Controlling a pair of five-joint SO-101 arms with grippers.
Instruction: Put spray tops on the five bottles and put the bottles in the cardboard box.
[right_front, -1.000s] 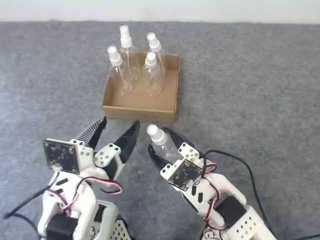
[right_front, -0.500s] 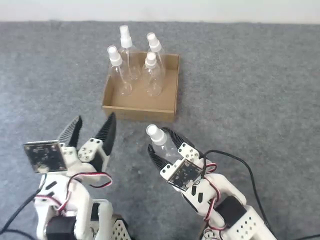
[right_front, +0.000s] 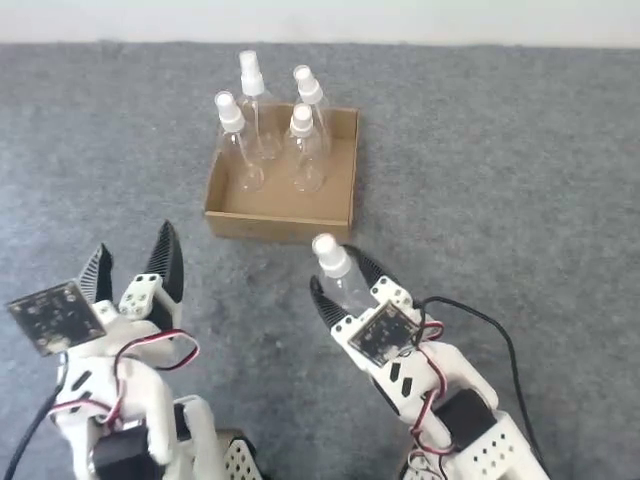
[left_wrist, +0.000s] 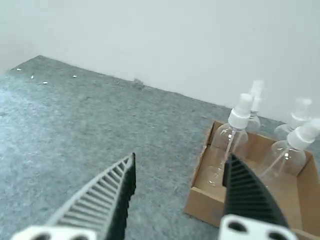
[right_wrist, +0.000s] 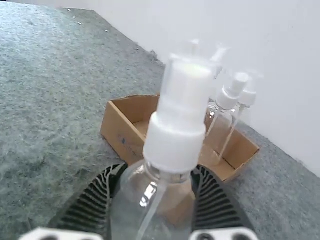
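Note:
A clear bottle (right_front: 345, 285) with a white spray top (right_front: 328, 250) stands upright between the fingers of my right gripper (right_front: 335, 268), just in front of the cardboard box (right_front: 278, 222). The right wrist view shows that gripper (right_wrist: 160, 170) shut on the bottle (right_wrist: 150, 195), the box (right_wrist: 125, 125) beyond it. Several capped bottles (right_front: 270, 140) stand in the box. My left gripper (right_front: 133, 242) hangs open and empty at the front left, away from the box. From its wrist view the left gripper (left_wrist: 181, 158) faces the box (left_wrist: 202, 205) and its bottles (left_wrist: 235, 130).
Grey carpet (right_front: 500, 170) covers the table all around the box. A pale wall (left_wrist: 175, 40) rises behind the table's far edge. The strip by the box's near wall (right_front: 270, 200) holds nothing.
My left arm has swung left and drawn back from the bottle, its fingers still apart. My right gripper has carried the bottle a little right and closer to the box.

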